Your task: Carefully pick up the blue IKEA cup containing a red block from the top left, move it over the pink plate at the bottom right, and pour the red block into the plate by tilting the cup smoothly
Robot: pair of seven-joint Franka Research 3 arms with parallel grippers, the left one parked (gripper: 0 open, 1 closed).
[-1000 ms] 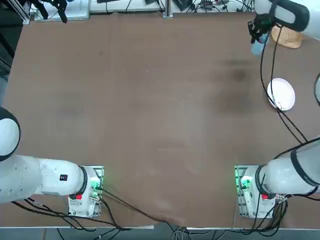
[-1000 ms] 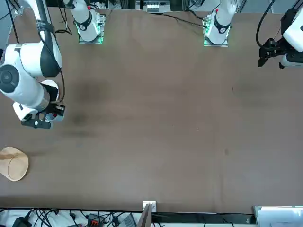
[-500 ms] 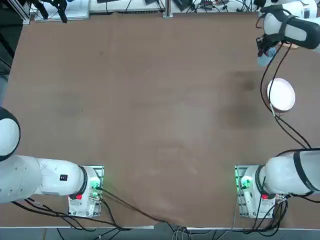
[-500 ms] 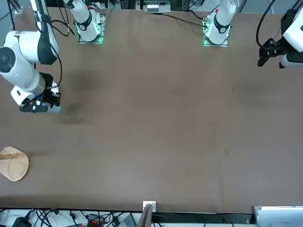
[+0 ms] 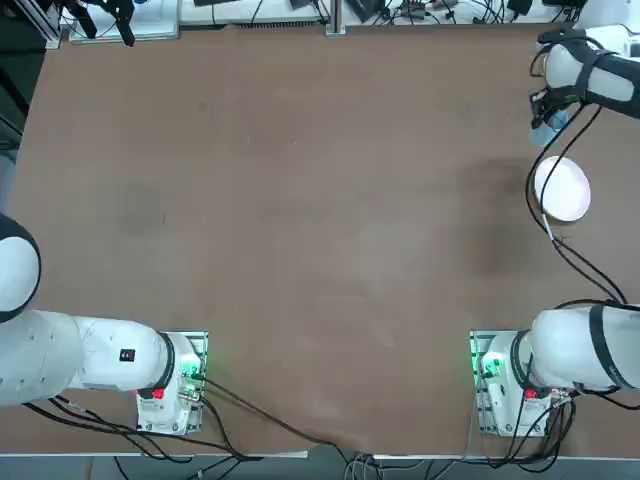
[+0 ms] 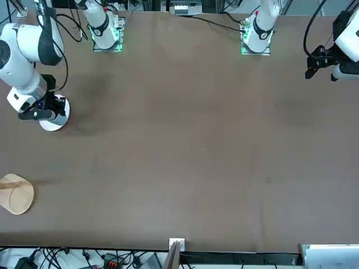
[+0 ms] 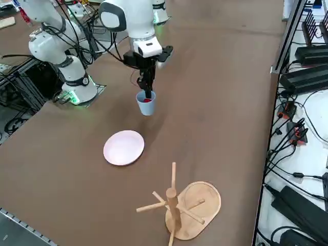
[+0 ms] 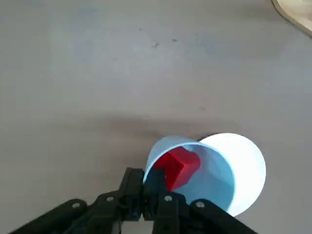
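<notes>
The right tool (image 7: 147,95), clamped on the blue IKEA cup (image 7: 146,104), has carried it nearer the pink plate (image 7: 123,147), so pouring the red block (image 8: 178,165) comes next.

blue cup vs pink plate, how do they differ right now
The blue cup is deep and tapered; the pink plate is shallow and wider. The cup hangs above the table, its rim pinched by the shut right gripper; the plate lies flat on it. The cup holds the red block; the plate holds nothing. Both have round rims.
</notes>
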